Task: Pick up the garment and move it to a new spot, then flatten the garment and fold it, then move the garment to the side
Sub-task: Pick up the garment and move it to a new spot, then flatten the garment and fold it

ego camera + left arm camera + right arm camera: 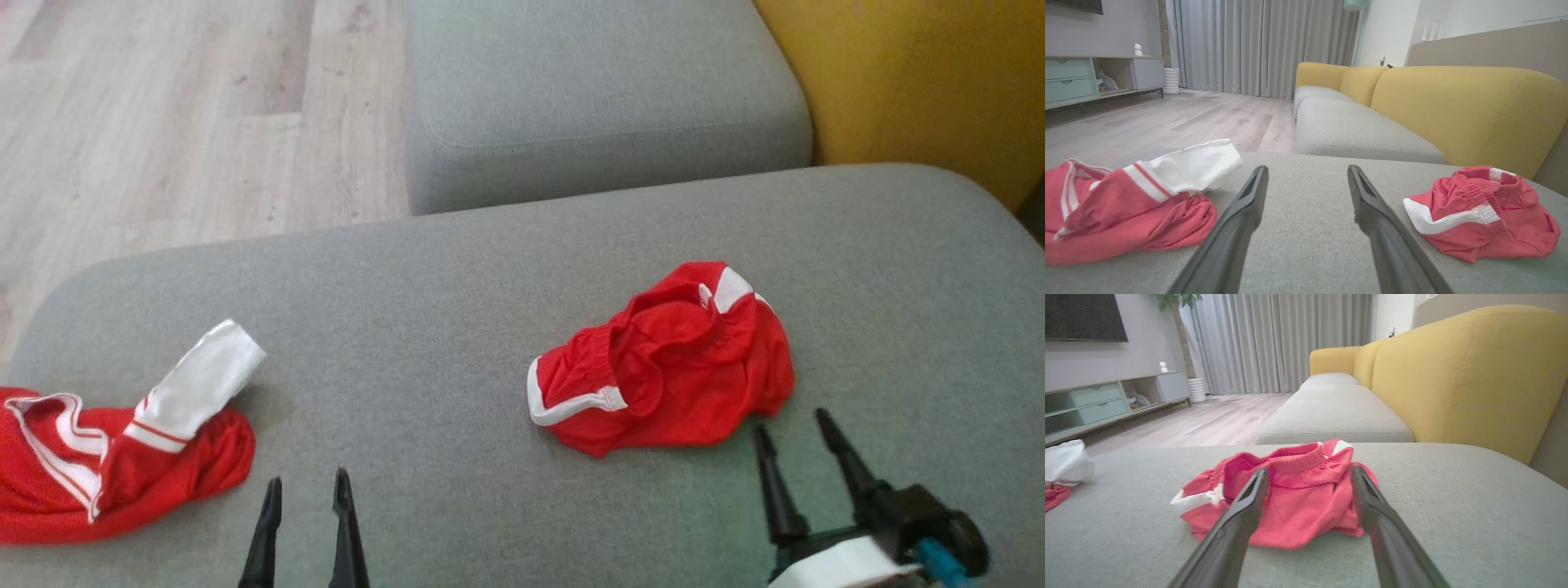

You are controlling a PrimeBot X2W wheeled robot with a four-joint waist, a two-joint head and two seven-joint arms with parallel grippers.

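The red shorts (669, 359) lie crumpled in a loose heap on the broad grey seat cushion (457, 327), with the elastic waistband turned up and open and white trim showing at the left edge and at the far side. The right gripper (790, 420) hovers just beside the near right edge of the shorts, its two dark fingers spread apart and holding nothing. In the right wrist view this gripper (1309, 470) points straight at the shorts (1302, 506), whose red cloth shows in the gap between the fingers; I cannot tell whether the tips touch the fabric. Well to the left of the shorts, the left gripper (307, 477) hangs low over bare cushion, its fingers also parted and empty. In the left wrist view it (1307, 167) points past the shorts (1482, 216), which lie off to its right. Further left of the shorts, beyond that gripper, a red and white jersey (122, 457) lies bunched with a white sleeve sticking up. Beyond the shorts sit a second grey seat (588, 98) and a yellow backrest (922, 82), with wooden floor (163, 122) away to the far left.
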